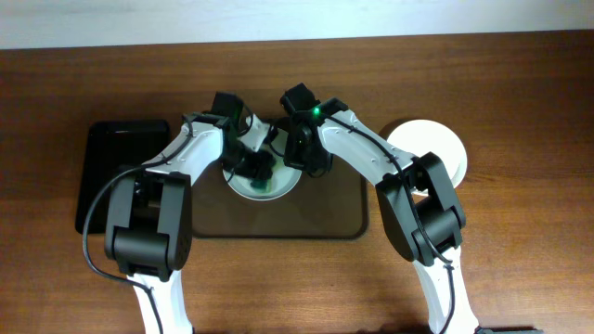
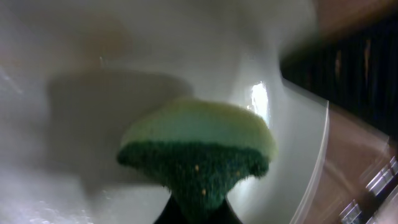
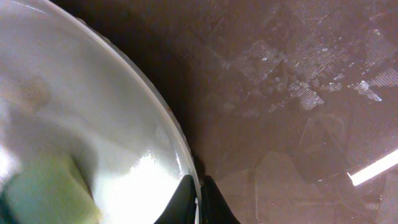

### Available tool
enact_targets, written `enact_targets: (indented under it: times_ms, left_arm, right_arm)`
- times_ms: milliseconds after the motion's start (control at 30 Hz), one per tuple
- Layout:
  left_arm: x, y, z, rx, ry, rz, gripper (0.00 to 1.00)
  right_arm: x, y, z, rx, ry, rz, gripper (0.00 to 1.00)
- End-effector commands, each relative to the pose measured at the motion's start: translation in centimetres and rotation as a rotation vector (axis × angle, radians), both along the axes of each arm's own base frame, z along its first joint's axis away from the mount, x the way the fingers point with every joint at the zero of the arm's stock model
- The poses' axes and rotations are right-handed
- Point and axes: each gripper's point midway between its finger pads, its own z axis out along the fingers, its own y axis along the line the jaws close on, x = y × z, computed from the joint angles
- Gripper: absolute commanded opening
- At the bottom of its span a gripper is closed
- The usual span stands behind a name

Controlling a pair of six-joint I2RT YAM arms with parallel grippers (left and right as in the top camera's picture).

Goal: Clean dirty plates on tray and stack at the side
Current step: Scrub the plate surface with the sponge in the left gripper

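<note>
The plate being worked on (image 1: 281, 188) sits at the back of the tray (image 1: 334, 218), in its middle, with both arms bent in over it. The left pincer (image 2: 198, 214) is closed on a sponge (image 2: 199, 155), yellow foam uppermost and green scouring pad nearer the fingers. The sponge's broad side runs across the pincer and it is pressed to or just over the plate's pale inside; the blur hides which. The right pincer (image 3: 199, 202) is shut on the plate's rim at its right-hand edge, one finger inside and one outside, apparently steadying it. The plate looks tilted rather than flat, though I cannot say by how much. Only a faint brown smear shows on the part in view, so the scrub seems well along, but the blur keeps that a guess. What the coming move turns on: the plate is round with no long axis, it is already gripped on the side facing the second white plate (image 1: 444, 148), and that one lies on the counter (image 1: 520, 83) to the right, just clear of the tray and nearer the right arm. Whether it is one plate or several stacked I cannot tell. A small black tray (image 1: 116, 158) lies at the left. No brand, label or writing can be read anywhere.
</note>
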Motion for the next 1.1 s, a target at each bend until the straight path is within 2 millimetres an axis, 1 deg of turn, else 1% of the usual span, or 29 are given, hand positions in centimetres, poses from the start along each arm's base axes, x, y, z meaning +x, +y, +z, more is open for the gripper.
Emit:
enact_targets:
  times_ms: [0, 33, 133, 200, 267, 300, 367, 400, 467, 533, 600, 633, 667, 767, 833, 867, 900, 933, 1000, 1067]
  left_arm:
    - [1.4, 3.9, -5.4, 0.259, -0.024, 0.133, 0.00]
    - [2.5, 4.8, -5.4, 0.307, -0.060, 0.194, 0.00]
    - [4.9, 6.8, -5.1, 0.408, -0.154, 0.301, 0.00]
    - [5.8, 7.9, -4.9, 0.464, -0.200, 0.333, 0.00]
    - [6.0, 8.8, -4.8, 0.514, -0.217, 0.358, 0.00]
    - [5.9, 9.8, -4.7, 0.564, -0.218, 0.410, 0.00]
    - [5.0, 11.8, -4.5, 0.664, -0.194, 0.492, 0.00]
    - [4.3, 11.9, -4.7, 0.676, -0.169, 0.485, 0.00]
    - [2.4, 11.7, -5.1, 0.674, -0.089, 0.450, 0.00]
    - [0.1, 10.6, -5.6, 0.624, 0.022, 0.378, 0.00]
    - [-2.2, 8.3, -5.9, 0.510, 0.122, 0.241, 0.00]
    - [-3.0, 7.4, -5.8, 0.458, 0.152, 0.182, 0.00]
    - [-4.1, 5.8, -5.6, 0.361, 0.188, 0.082, 0.00]
    - [-5.2, 3.1, -4.8, 0.189, 0.202, -0.054, 0.00]
    - [-4.8, 1.9, -4.4, 0.104, 0.175, -0.097, 0.00]
    - [-4.4, 1.8, -4.4, 0.089, 0.158, -0.096, 0.00]
    - [-3.8, 1.8, -4.4, 0.084, 0.135, -0.090, 0.00]
    - [-2.7, 1.9, -4.5, 0.080, 0.091, -0.081, 0.00]
    - [-0.6, 3.1, -4.9, 0.121, 0.052, 0.028, 0.00]
    - [2.1, 5.8, -5.7, 0.209, 0.017, 0.236, 0.00]
  right_arm:
    - [-0.5, -1.1, -1.6, -0.055, 0.025, -0.010, 0.04]
    - [-0.6, -1.1, -1.6, -0.055, 0.026, -0.007, 0.04]
    - [-0.5, -1.1, -1.6, -0.055, 0.025, -0.007, 0.04]
    - [-0.5, -1.1, -1.6, -0.055, 0.025, -0.007, 0.04]
    - [-0.5, -1.1, -1.6, -0.055, 0.025, -0.007, 0.04]
    - [-0.5, -1.1, -1.6, -0.055, 0.025, -0.007, 0.04]
    - [-0.5, -1.1, -1.6, -0.055, 0.024, -0.007, 0.04]
    - [-0.5, -1.1, -1.6, -0.055, 0.025, -0.007, 0.04]
    - [-0.5, -1.1, -1.6, -0.055, 0.025, -0.007, 0.04]
    - [-0.5, -1.1, -1.6, -0.055, 0.025, -0.007, 0.04]
    - [-0.5, -1.1, -1.6, -0.055, 0.025, -0.007, 0.04]
    - [-0.5, -1.1, -1.6, -0.055, 0.025, -0.007, 0.04]
    - [-0.5, -1.1, -1.6, -0.055, 0.025, -0.007, 0.04]
    - [-0.5, -1.1, -1.6, -0.055, 0.025, -0.007, 0.04]
    - [-0.5, -1.1, -1.6, -0.055, 0.025, -0.007, 0.04]
    - [-0.5, -1.1, -1.6, -0.055, 0.025, -0.007, 0.04]
    - [-0.5, -1.1, -1.6, -0.055, 0.025, -0.007, 0.04]
    - [-0.5, -1.1, -1.6, -0.055, 0.025, -0.007, 0.04]
    - [-0.5, -1.1, -1.6, -0.055, 0.025, -0.007, 0.04]
    - [-0.5, -1.1, -1.6, -0.055, 0.025, -0.007, 0.04]
